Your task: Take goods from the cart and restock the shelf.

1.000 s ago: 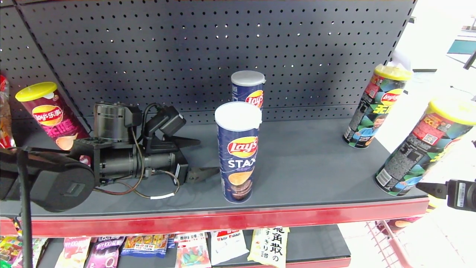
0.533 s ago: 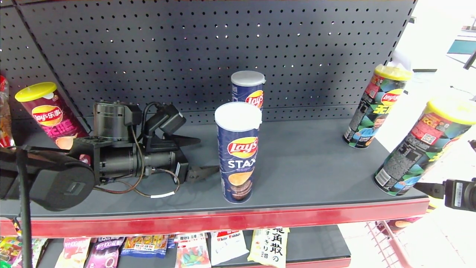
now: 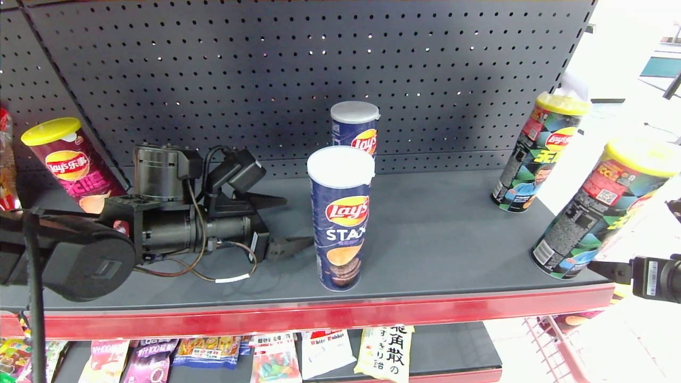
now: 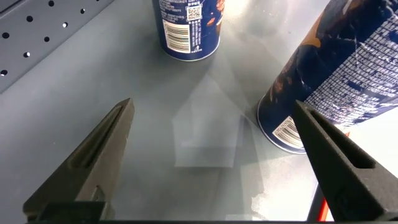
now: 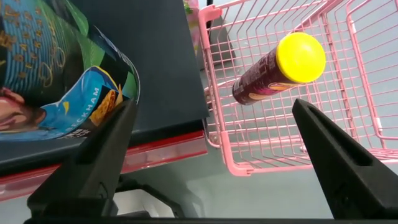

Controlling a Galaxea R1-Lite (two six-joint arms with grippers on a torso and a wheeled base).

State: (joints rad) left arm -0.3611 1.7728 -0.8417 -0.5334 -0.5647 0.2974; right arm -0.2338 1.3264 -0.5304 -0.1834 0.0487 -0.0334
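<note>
A blue chip can (image 3: 340,218) with a white lid stands near the front of the grey shelf (image 3: 452,239), and a second blue can (image 3: 355,127) stands behind it. My left gripper (image 3: 287,223) rests low over the shelf just left of the front can, open and holding nothing. Its wrist view shows the front can (image 4: 336,81) and the rear can (image 4: 189,28) beyond the gripper (image 4: 212,104). A green-and-black can (image 3: 601,207) with a yellow lid sits at the shelf's right front corner. My right gripper (image 3: 617,271) is just below it, open, with the can (image 5: 62,74) beside one finger.
Another green-and-black can (image 3: 542,154) stands at the back right, and a maroon can (image 3: 72,165) at the far left. The pink wire cart (image 5: 280,137) holds a maroon can (image 5: 280,71) with a yellow lid. Snack bags (image 3: 266,356) fill the lower shelf.
The green-and-black can at the right front corner and my right gripper have shifted slightly left. The left arm and the blue cans have not moved.
</note>
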